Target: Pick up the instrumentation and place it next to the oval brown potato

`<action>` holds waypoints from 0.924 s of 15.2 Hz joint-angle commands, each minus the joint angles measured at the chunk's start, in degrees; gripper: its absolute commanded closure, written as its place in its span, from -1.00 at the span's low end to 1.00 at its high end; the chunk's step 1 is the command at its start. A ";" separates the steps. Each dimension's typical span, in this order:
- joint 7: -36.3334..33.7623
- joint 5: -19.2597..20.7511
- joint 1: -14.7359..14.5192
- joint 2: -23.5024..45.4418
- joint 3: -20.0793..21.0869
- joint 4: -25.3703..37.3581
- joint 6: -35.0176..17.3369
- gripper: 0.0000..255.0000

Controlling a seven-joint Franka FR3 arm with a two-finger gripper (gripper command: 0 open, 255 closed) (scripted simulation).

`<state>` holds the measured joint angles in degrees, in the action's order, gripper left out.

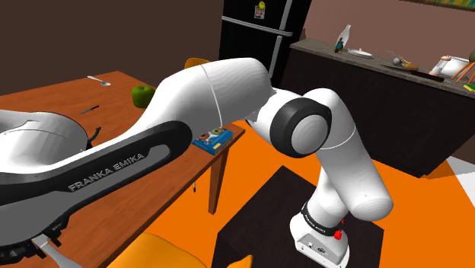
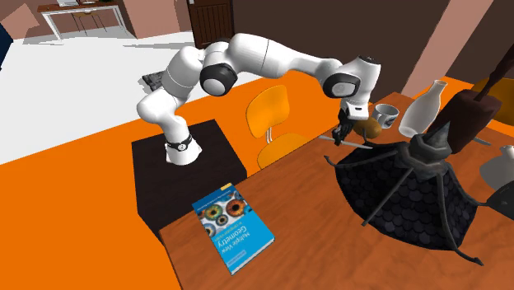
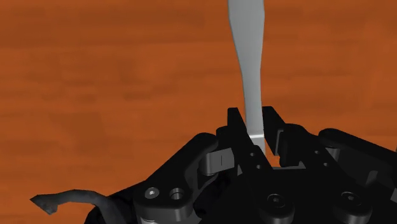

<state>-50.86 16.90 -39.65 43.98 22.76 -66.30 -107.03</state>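
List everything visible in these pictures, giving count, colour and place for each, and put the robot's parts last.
utensil: one, grey, clasped in the gripper over the table.
table: one, brown wood, beside the stand.
book: one, blue, on the table near the stand.
apple: one, green, on the table.
umbrella-like object: one, black, on the table.
vase: one, white, behind that object.
mug: one, white, by the vase.
potato: one, brown, beside the mug.
chair: at least one, orange, at the table's side.
fridge: one, black, against the wall.
stand: one, black, on the orange floor.
arm: one, white, reaching over the table.
gripper: one, black, shut on the utensil.
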 commanded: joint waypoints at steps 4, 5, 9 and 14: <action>-0.07 0.08 0.03 0.54 -0.06 -0.68 -0.71 1.00; -0.07 0.08 0.03 0.54 -0.05 -0.67 -0.70 1.00; -0.18 0.10 -0.02 0.50 -0.03 -0.78 -0.77 -1.00; 0.11 -0.10 -0.10 0.13 0.08 0.59 0.92 -1.00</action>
<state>-50.79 16.87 -39.65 44.32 22.77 -66.31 -106.90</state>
